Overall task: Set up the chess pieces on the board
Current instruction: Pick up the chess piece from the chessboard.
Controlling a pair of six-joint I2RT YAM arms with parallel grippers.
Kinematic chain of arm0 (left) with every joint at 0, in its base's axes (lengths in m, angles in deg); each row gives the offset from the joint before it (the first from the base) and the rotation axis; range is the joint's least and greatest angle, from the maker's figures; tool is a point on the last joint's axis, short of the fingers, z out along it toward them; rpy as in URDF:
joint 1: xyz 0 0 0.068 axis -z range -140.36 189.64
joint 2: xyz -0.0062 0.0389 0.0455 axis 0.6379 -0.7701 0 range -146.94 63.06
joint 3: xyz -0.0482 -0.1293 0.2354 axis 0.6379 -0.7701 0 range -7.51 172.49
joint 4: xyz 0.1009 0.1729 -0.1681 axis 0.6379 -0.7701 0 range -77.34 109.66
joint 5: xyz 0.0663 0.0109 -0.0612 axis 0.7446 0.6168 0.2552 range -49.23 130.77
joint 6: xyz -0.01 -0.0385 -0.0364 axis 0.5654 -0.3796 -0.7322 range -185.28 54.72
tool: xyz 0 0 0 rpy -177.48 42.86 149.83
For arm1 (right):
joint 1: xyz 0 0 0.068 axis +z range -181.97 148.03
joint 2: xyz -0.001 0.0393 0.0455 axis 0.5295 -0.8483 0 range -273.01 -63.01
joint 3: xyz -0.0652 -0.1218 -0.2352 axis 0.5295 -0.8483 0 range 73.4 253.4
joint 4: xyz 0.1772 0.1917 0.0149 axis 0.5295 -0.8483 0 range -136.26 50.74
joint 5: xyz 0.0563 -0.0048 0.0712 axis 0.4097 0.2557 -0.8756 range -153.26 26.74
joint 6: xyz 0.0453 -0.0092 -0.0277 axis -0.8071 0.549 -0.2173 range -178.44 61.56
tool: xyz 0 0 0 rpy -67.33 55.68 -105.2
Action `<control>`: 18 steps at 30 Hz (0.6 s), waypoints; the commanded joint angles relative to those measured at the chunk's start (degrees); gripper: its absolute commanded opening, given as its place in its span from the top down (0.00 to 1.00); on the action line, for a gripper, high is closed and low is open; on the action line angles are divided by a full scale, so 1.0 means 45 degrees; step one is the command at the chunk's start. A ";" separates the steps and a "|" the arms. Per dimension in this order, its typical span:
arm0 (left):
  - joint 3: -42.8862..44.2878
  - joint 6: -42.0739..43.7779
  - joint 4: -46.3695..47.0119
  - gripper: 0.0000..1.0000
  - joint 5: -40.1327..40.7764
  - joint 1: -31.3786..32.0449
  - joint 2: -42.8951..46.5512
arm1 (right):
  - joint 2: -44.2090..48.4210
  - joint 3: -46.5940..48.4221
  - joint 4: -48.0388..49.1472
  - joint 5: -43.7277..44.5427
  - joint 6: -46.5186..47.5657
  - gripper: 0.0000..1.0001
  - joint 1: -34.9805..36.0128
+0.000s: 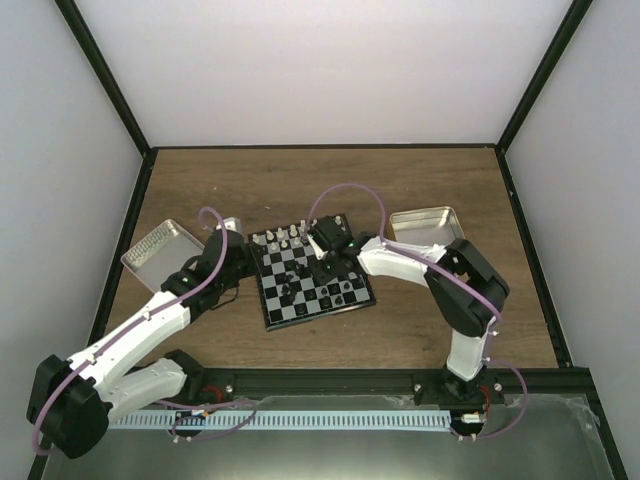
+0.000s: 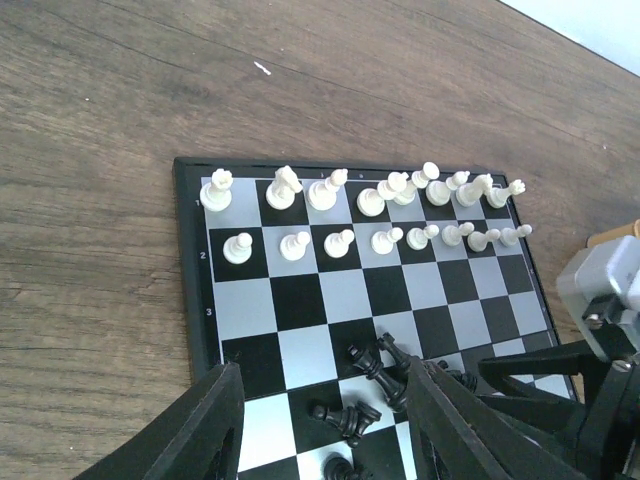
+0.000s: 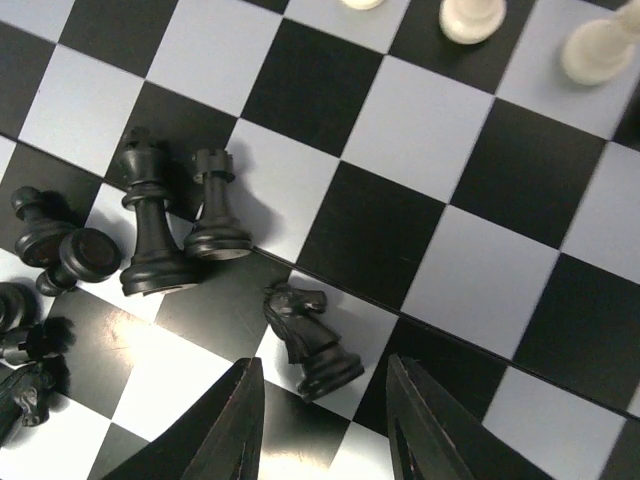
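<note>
The jaws of the right gripper [image 3: 322, 405] were seen spread, nothing pinched, just short of a small black knight [image 3: 305, 340] at lower centre on the black-and-grey checked chessboard [image 3: 370, 130]. By an off-centre closing it could be pushed toward the tall black king [image 3: 150, 235] at left. The jaws of the left gripper [image 2: 330, 440] were likewise spread and empty.

Readable: rank digits 1, 2, 3 on the board [image 2: 196, 300], on its black left border, left wrist view. Marks on the top border are too small to read.

Place: I'm looking into a robot test cell.
Evidence: white panel walls [image 1: 300, 70], black frame posts [image 1: 107, 80], wooden table [image 1: 400, 180].
</note>
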 commanded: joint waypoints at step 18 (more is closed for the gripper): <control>-0.0035 0.0083 0.0176 0.53 -0.0205 -0.0059 0.0046 | -0.0896 0.0616 -0.0155 0.1308 0.1252 0.72 0.0037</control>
